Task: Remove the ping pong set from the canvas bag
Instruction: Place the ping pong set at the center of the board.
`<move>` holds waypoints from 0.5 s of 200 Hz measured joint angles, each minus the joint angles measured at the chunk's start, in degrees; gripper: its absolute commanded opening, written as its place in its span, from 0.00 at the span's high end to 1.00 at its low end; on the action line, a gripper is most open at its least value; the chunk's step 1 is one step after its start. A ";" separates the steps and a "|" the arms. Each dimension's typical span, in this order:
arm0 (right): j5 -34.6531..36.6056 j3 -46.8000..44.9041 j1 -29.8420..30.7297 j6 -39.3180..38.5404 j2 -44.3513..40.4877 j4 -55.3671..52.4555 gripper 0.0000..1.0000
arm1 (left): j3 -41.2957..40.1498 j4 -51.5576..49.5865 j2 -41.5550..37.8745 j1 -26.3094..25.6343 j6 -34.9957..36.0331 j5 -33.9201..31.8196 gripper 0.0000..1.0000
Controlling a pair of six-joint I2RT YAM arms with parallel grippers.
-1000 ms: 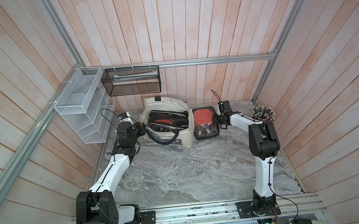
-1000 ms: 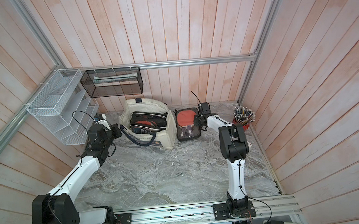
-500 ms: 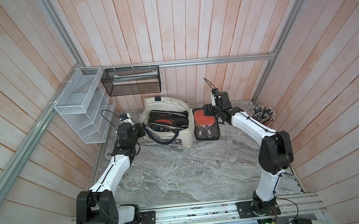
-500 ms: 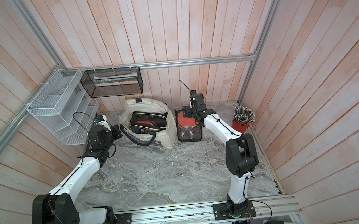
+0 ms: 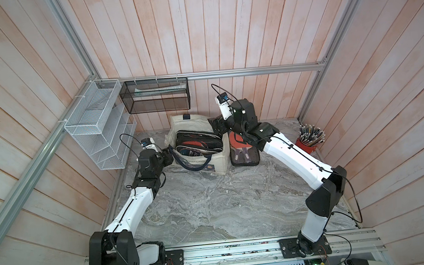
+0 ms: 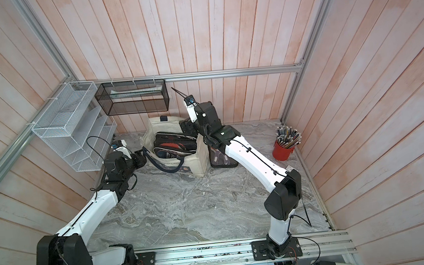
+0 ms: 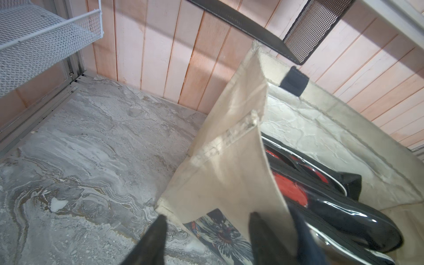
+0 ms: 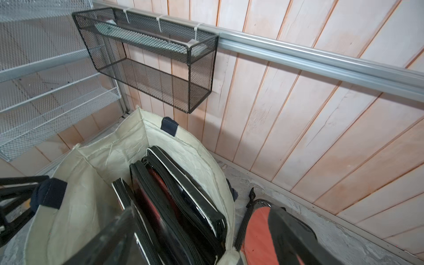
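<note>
Changed from a second ago: on the left, fingers sprung apart where then pinched shut; on the right, arm swung off the table and up over the bag mouth, fingers spread wider too.

Far left, on the wall: white rack (image 5: 97, 131), then black basket (image 5: 156, 97), both out of play.

Left gripper (image 7: 207, 218): spread open at the left end of the bag (image 5: 219, 161), the bag's corner showing between the fingers, nothing pinched; navy strap just beside one finger.

Bag: upright at the back of the table (image 5: 212, 210), mouth open, at least two sets (image 8: 174, 195) standing on edge inside, black zip cases with red showing through.

Right gripper (image 8: 199, 231): wide open, empty, hanging above the bag's right rim, one finger over the sets, the other over the freed set (image 5: 243, 152).

Freed set: flat on the table, touching the bag's right wall, red paddles visible through the clear cover. Beyond it, well apart, red cup (image 5: 308, 143) of pencils.

Step in hand, by the look of it: between picks, with one set out, more to fetch, and the right gripper lining up for the next. Next move calls for: dropping the open fingers straight down astride one case's top edge, not two at once; closing firmly on the slick cover; lifting clear of the rim before swinging right. Likely wanted as well: a fresh pinch by the left on the wall or strap, to keep limp canvas from rising with the case.
</note>
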 measured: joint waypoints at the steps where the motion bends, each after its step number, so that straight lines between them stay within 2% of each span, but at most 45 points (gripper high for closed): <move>1: -0.02 0.00 0.00 0.00 0.04 -0.07 0.08 | 0.07 -0.09 -0.04 0.00 0.00 0.02 0.00; 67: -0.13 -0.68 -0.02 -0.02 0.33 -1.53 0.08 | 10.67 -4.94 -0.50 0.11 0.09 -1.22 0.00; 100: -0.13 -0.68 0.04 -0.02 0.33 -1.55 0.08 | 15.98 -5.84 1.79 0.11 0.13 -0.98 0.00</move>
